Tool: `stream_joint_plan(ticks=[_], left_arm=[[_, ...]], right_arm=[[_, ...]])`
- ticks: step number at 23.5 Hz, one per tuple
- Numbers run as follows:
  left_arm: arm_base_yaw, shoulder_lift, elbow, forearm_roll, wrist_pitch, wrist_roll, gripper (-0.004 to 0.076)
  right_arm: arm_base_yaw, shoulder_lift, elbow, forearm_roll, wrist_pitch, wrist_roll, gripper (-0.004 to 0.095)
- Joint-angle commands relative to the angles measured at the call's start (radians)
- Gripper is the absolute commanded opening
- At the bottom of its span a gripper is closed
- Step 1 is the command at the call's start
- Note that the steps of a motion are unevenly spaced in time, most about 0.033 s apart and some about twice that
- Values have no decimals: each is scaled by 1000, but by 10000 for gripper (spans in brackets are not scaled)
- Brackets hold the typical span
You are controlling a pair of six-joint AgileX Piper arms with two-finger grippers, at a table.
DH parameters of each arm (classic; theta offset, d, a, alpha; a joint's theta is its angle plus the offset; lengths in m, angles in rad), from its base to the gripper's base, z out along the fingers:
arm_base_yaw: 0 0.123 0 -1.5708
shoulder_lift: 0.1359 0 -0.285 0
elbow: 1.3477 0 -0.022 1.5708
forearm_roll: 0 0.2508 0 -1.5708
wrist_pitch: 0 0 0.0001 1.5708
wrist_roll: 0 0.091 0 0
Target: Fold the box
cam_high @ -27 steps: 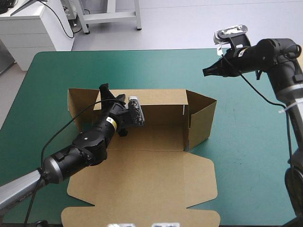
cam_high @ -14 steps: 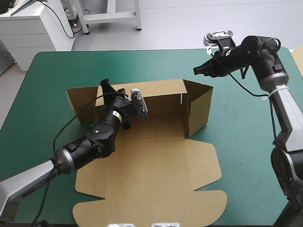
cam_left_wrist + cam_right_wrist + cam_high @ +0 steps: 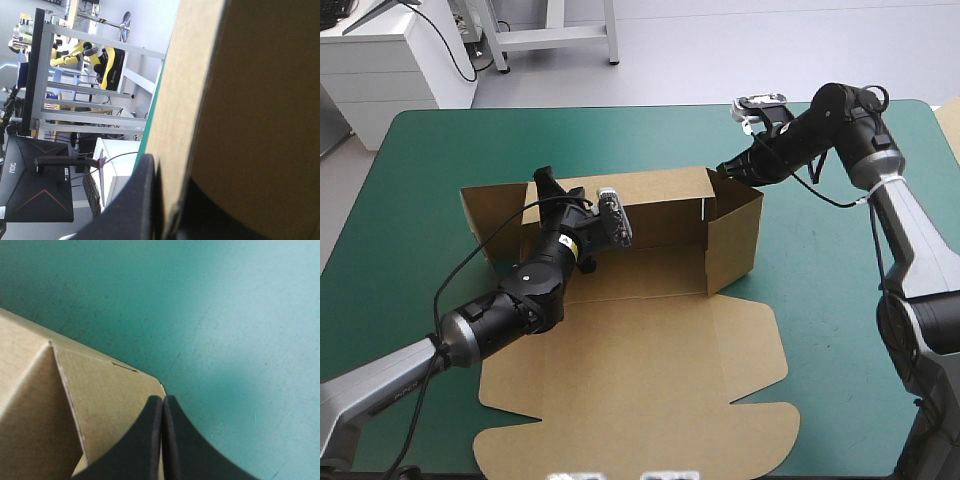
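High view: the cut sheet of brown board, the box point(image 3: 660, 205), lies mid-table on the teal-green cover point(image 3: 840, 330). Its far wall and right side wall point(image 3: 732, 240) are raised, and its wide lid panel point(image 3: 640, 380) lies flat toward the near edge. The left gripper point(image 3: 545, 185) pinches the far wall's top edge near its left end. In its wrist view the black fingers point(image 3: 145, 200) are clamped with the board between them. The right gripper point(image 3: 725, 168) has its fingers pressed together, empty, with the tip at the far top corner of the right side wall. The right wrist view shows that tip point(image 3: 162, 410) over the board corner point(image 3: 100, 405).

To fold this well, I judge the left grip should steady the far wall. The right tip should push the side wall gently inward along its crease, low enough not to slip off the corner.

Compared with earlier, the right arm has come in from the right. The side wall, splayed outward before, still splays outward now.
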Motion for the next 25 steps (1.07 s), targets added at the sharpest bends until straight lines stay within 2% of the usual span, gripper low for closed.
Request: stream_joint_plan(ticks=[1,8,15,18,19,20,21,22,25], left_arm=[[2,-19,-18,-48,18,-39,-8],[2,-7,-18,-46,27,-35,-8],[2,1,-18,-44,32,-34,-8],[2,1,-18,-42,30,-15,-8],[2,1,-18,-42,30,-8,-8],[2,1,-18,-42,27,-8,-8],[2,1,-18,-42,27,-6,-8],[2,1,-18,-42,27,-6,-8],[2,1,-18,-42,25,-5,-8]], right_arm=[[0,-74,-19,51,8,-13,-19],[8,-114,120,75,3,-71,-19],[8,-250,337,151,-149,-208,-19],[8,-369,574,259,-335,-413,-19],[8,-391,611,281,-368,-443,-19],[8,-428,701,354,-453,-523,-19],[8,-441,735,387,-493,-563,-19],[10,-466,809,470,-561,-670,-19],[26,-481,891,562,-595,-856,-19]])
